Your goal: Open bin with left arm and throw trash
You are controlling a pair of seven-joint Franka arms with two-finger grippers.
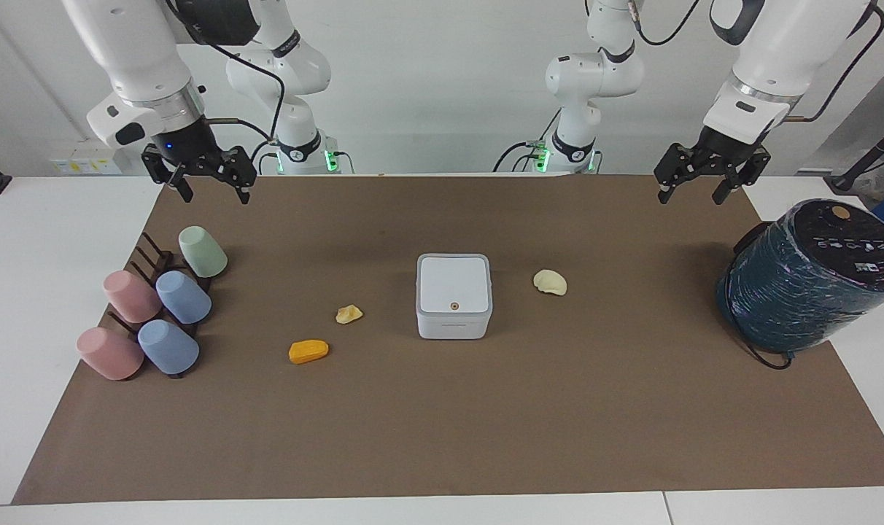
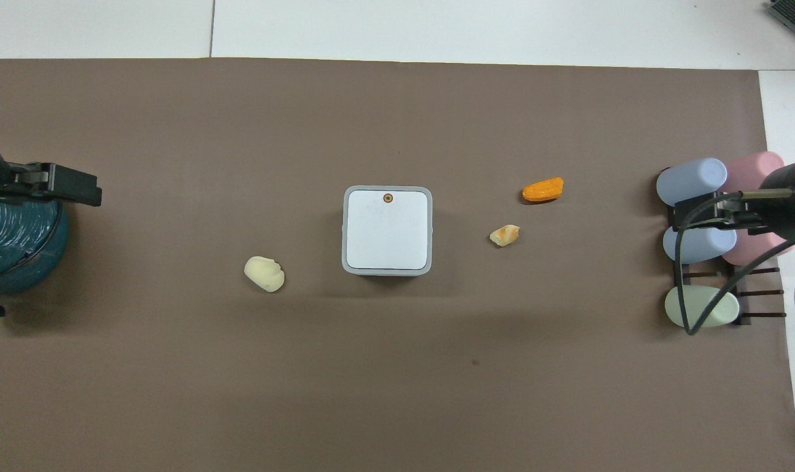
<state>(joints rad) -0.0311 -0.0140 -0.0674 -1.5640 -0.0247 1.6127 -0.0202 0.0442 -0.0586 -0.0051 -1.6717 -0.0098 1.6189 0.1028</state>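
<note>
While shut, white square bin (image 1: 454,294), brown lid button (image 1: 454,306)

Both arms hang raised over the brown mat (image 1: 442,423), at its left and right ends. The left gripper (image 1: 693,191) and the right gripper (image 1: 210,189) point down, fingers spread, holding nothing.

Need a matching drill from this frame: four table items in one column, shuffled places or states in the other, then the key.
Items
1. bin
2. orange lump
3. cream lump
4. green cup

Places or states
A. on the rack, nearest the robots of the cups
B. lid shut, mid-mat
C. beside the bin, toward the left arm's end
D. farthest from the robots of the three lumps

Pairs: 1-B, 2-D, 3-C, 4-A
</note>
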